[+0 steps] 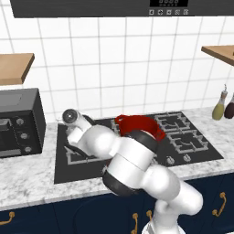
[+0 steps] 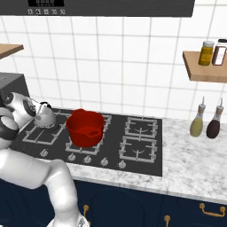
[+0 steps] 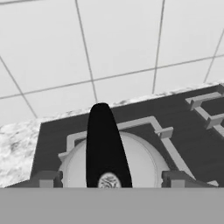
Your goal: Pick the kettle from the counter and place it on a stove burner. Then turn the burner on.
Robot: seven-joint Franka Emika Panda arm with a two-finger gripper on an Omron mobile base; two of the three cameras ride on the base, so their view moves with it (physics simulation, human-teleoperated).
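Your end effector [image 3: 109,179] stands open around the handle of the kettle [image 2: 45,117], which sits on the far-left stove burner [image 3: 131,127]. Lifting crookedly could snag the handle and tip it.

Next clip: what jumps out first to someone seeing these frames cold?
The red pot sits mid-cooktop on the black glass, the brightest thing in view. Left of it, the small silver kettle sits on the large square burner grate, with the white arm's gripper straddling its black handle, fingers apart.
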